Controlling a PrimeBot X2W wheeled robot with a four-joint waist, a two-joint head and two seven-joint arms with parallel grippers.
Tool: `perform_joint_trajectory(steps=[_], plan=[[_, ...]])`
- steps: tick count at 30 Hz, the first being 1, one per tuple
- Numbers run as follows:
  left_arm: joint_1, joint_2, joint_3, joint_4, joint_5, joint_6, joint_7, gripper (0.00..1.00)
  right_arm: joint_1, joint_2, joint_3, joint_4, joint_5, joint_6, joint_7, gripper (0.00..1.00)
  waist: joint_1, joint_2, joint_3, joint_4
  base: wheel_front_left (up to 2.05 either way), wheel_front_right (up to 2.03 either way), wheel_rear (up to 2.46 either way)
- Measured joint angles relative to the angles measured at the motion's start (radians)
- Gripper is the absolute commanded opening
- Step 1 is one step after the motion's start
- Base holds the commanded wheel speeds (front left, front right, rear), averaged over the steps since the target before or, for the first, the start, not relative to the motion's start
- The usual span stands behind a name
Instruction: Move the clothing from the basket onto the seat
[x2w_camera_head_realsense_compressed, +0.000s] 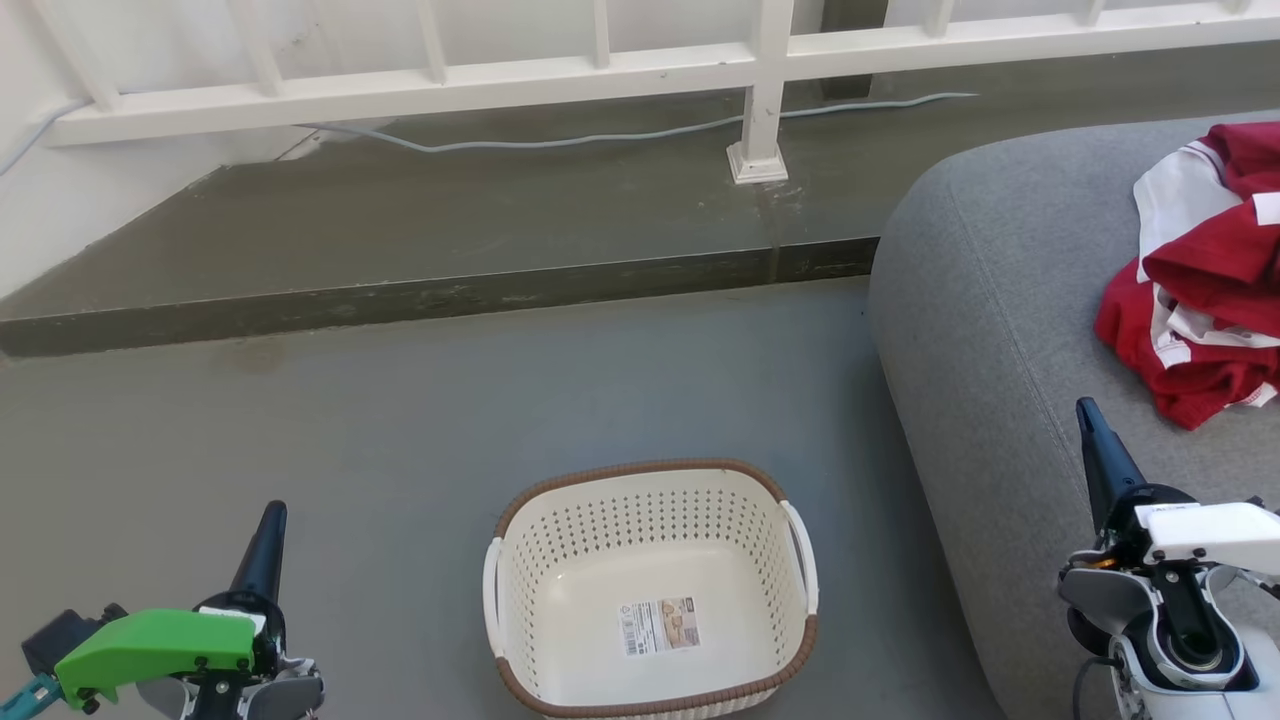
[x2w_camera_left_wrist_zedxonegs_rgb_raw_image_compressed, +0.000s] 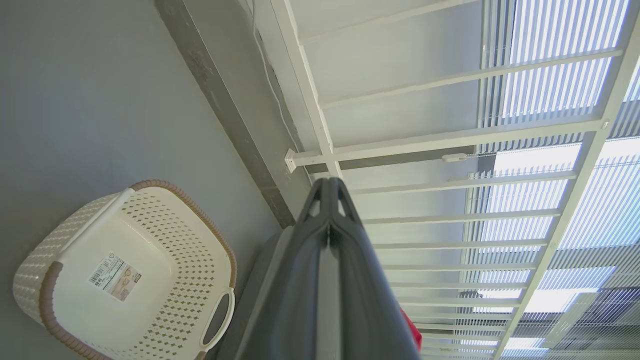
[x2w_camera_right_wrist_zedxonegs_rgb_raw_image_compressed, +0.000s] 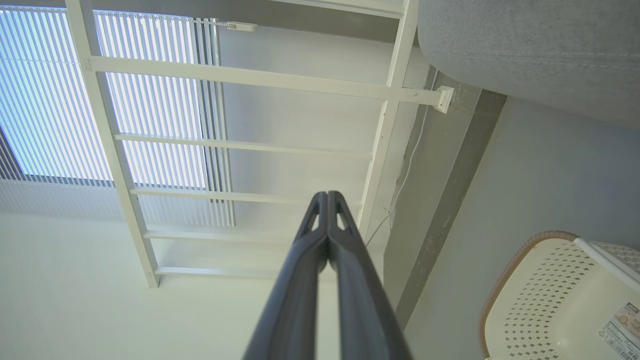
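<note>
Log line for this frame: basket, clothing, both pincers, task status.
basket: empty, on floor | clothing: heaped on seat | left pincer: shut, empty | right pincer: shut, empty | task: looks done

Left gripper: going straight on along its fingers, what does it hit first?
Most likely the white railing; the shut left gripper points at it, with the basket well off to the side. Depth is unclear, so the raised step might come first.

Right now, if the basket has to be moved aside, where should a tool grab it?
Probably the right handle of the basket, from above: it stands upright and empty on the floor, and that loop bows off the wall, leaving a finger gap.
</note>
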Motion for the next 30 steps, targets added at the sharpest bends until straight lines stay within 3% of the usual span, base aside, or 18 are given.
perform_joint_trajectory(steps=[12,30], plan=[[-0.021,-0.008,0.033,0.016,-0.140,-0.027,0.030,0.00,-0.002,0.004,-0.037,0.010,0.152,0.009,0.026,0.00,0.0000,0.0000,-0.006,0.005,0.00,0.00,0.00],[-0.023,-0.009,0.034,0.029,-0.140,-0.028,0.033,0.00,-0.002,0.005,-0.039,0.015,0.154,0.009,0.026,0.00,0.0000,0.0000,-0.006,0.005,0.00,0.00,0.00]])
